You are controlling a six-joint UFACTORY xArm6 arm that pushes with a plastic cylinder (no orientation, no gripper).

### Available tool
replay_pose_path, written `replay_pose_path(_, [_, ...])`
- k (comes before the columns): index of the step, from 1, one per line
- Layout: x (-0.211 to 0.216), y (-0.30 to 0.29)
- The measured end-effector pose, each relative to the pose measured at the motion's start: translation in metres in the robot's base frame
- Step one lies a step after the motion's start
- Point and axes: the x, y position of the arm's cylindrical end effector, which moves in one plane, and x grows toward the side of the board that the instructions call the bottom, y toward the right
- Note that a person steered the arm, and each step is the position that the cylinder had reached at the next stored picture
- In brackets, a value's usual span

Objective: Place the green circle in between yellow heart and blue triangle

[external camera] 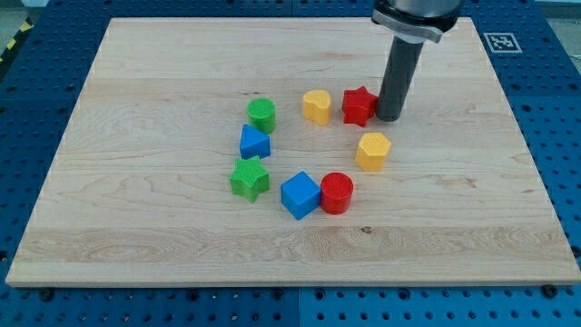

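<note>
One ridged green circle (261, 114) (upright, just above blue triangle (254, 143)), my tip (389, 118) beside red star (359, 106).

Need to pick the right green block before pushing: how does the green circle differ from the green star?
The green circle is a round cylinder; the green star has pointed arms. The green circle lies toward the view's top, just above the blue triangle; the green star lies just below that triangle. The circle sits nearer the yellow heart than the star does. Both are green, ribbed on top, and well clear of my tip, which is beside the red star.
</note>
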Motion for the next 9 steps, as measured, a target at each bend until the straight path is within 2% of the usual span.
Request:
replay_pose_path(4, [0.014, -0.059])
replay_pose_path(5, [0.015, -0.020])
replay_pose_path(6, [-0.007, 0.021])
replay_pose_path(7, [-0.060, 0.026])
replay_pose_path(8, [-0.082, -0.007])
replay_pose_path(9, [-0.081, -0.077])
